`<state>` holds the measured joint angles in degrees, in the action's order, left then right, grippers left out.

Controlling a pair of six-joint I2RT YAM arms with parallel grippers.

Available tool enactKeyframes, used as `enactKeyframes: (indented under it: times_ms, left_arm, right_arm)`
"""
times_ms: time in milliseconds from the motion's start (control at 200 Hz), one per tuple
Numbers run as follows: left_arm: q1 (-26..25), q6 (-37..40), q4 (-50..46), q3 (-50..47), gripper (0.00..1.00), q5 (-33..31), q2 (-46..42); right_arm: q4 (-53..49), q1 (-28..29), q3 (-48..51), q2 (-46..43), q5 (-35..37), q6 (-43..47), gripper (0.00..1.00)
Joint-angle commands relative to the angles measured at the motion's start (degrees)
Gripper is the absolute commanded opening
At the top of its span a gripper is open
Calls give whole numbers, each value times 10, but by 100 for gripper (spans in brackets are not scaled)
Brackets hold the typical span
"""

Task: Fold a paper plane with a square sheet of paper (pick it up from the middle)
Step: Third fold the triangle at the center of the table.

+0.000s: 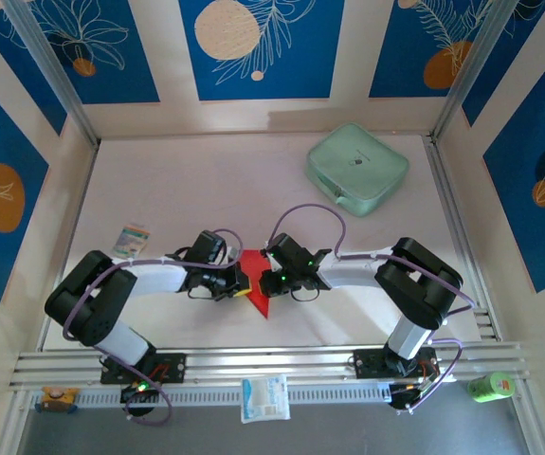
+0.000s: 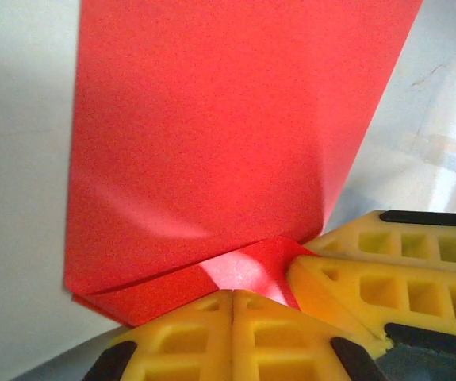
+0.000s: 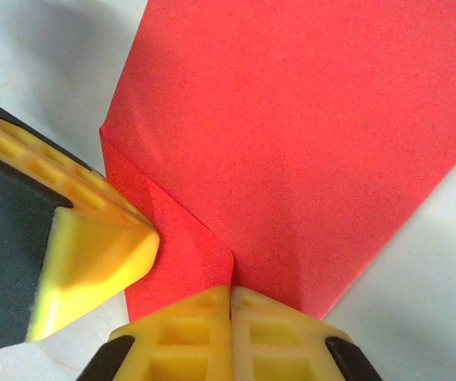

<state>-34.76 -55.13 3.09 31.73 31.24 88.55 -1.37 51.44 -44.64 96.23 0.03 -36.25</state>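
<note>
The square sheet of paper (image 1: pixel 257 284) is bright red and partly folded into a pointed shape, lying on the white table between the two arms. My left gripper (image 1: pixel 241 282) is shut at the sheet's left edge; in the left wrist view its yellow fingertips (image 2: pixel 234 300) meet on a raised fold of the red paper (image 2: pixel 212 143). My right gripper (image 1: pixel 270 279) is shut at the right edge, and in the right wrist view its fingertips (image 3: pixel 230 292) close on a crease of the paper (image 3: pixel 307 127). Each wrist view also catches the other gripper's yellow fingers (image 2: pixel 386 262) (image 3: pixel 93 246) close by.
A mint-green rounded zip case (image 1: pixel 357 169) lies at the back right. A small printed packet (image 1: pixel 131 240) sits at the left beside the left arm. On the front rail lie a white packet (image 1: pixel 265 396), a green object (image 1: pixel 491 386) and a small orange item (image 1: pixel 56 396).
</note>
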Motion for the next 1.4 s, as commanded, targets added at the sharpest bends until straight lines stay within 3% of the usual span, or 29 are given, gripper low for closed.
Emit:
enactKeyframes:
  times_ms: [0, 120, 430, 525, 565, 685, 770, 1395]
  left_arm:
    - [-4, 18, -22, -5, 5, -14, 17]
    - [-3, 21, -25, -8, 4, -21, 24]
    - [-4, 17, -10, -22, 4, -21, 30]
    - [-4, 16, -7, -23, 4, -19, 29]
    - [-4, 15, -6, -23, 3, -20, 28]
    - [-4, 15, -7, -24, 4, -21, 24]
    - [-4, 17, -10, -22, 4, -22, 23]
    - [-4, 16, -11, -20, 3, -24, 25]
  right_arm:
    - [-16, 5, -9, 11, 0, 4, 5]
    - [-19, 5, -10, 4, -1, 0, 11]
    - [-78, -13, -7, -93, 0, -34, 39]
    - [-82, -14, 3, -119, -22, -50, 41]
    - [-81, -14, 5, -123, -39, -58, 39]
    - [-39, 2, 15, -112, -115, -77, 14]
    - [-32, 15, 13, -89, -120, -94, 4]
    - [-103, 43, -74, 20, -96, -66, 3]
